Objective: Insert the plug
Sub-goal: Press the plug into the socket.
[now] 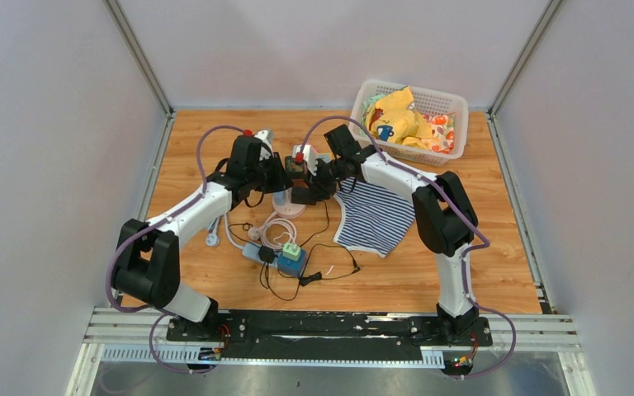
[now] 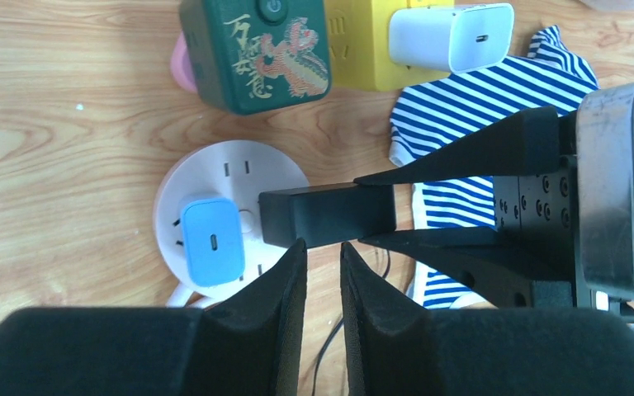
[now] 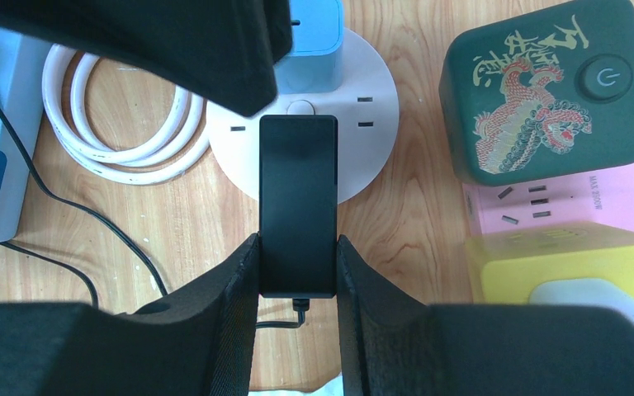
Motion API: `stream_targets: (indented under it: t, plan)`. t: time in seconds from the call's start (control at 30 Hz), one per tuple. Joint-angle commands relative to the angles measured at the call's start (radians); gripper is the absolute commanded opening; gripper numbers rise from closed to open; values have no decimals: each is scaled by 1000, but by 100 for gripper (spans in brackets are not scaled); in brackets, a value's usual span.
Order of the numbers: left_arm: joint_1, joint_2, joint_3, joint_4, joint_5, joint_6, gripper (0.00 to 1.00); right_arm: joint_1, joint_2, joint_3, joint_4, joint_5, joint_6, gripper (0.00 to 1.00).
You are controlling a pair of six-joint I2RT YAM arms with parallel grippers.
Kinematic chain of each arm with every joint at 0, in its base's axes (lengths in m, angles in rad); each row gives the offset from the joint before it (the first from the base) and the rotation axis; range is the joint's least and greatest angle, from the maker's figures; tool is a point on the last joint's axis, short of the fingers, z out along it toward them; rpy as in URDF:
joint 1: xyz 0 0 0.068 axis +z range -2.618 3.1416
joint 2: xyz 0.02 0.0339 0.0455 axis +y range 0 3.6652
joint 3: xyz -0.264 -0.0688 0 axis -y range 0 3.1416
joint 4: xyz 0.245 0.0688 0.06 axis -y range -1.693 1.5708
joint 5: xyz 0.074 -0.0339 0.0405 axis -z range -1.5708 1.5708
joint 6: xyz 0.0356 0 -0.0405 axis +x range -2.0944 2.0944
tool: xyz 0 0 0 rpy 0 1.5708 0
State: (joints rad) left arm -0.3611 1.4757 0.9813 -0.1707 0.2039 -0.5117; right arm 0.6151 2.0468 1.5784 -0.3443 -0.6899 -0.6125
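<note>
Plug [image 3: 297,206] over round power strip [image 3: 376,157]; basket [image 1: 456,103] at far right corner

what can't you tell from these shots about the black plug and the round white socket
Prongs of the black rectangular plug: both wrist views, hidden under its own body, so seating in the round white socket hub is unclear.
Slot beneath it: right wrist view, covered by the plug.
Top view: plug too small, crowded between the right gripper and left gripper.

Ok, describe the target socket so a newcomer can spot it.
On the wooden table, look just left of the striped cloth. The socket hub is round, white, carrying a blue charger; the green block, pink block and yellow block nearby are boxy.
</note>
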Motion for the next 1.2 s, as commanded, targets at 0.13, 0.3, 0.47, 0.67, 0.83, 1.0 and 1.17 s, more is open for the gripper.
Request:
stream_targets:
  t: [0.13,0.3,0.47,0.67,0.83,1.0,1.17]
  plan:
    - [4,78,-46,141,114,-36,19,14,4,-4,-41,12,19,11]
    - [3,120,-115,144,71,-27,13,14,1,-1,-41,17,28,11]
    - [-8,119,-162,104,-11,-7,11,14,-1,-1,-42,27,34,18]
    - [-10,136,-164,61,-66,10,10,14,3,14,-42,32,55,33]
    - [-10,128,-170,56,-70,7,10,14,-28,18,-42,23,87,44]
    - [-10,122,-171,58,-66,-1,10,7,-96,8,-42,40,120,60]
    - [-11,107,-162,54,-62,4,11,-6,-157,-21,-42,46,153,72]
